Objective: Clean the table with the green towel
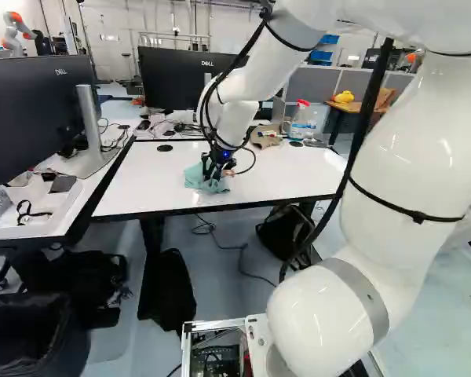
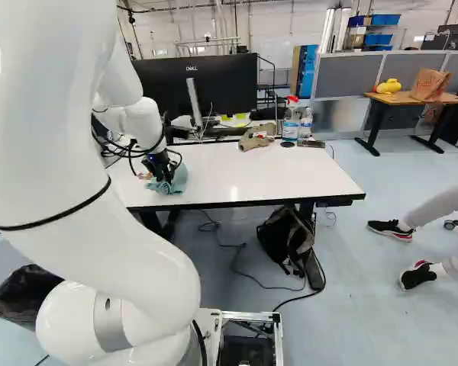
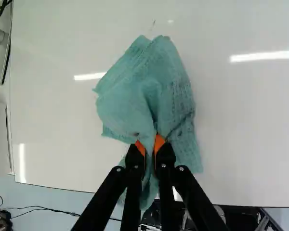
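Note:
In the left base view my gripper (image 1: 217, 166) points down at the white table (image 1: 141, 184), close to its front edge. Bunched under it there lies the green towel (image 1: 196, 179). The wrist view shows the gripper (image 3: 150, 147) shut on a fold of the towel (image 3: 144, 91), with an orange pad at each side of the cloth. The rest of the towel spreads crumpled over the tabletop ahead of the fingers, and some cloth hangs back between them. The towel's underside is hidden.
Toward the table's back are a brown cloth-like item (image 2: 257, 137), a spray bottle (image 2: 291, 120) and a clear bottle (image 2: 306, 122). Monitors (image 1: 43, 110) stand on the adjoining desk. A backpack (image 2: 286, 238) lies under the table. Another robot (image 1: 17, 30) stands far back.

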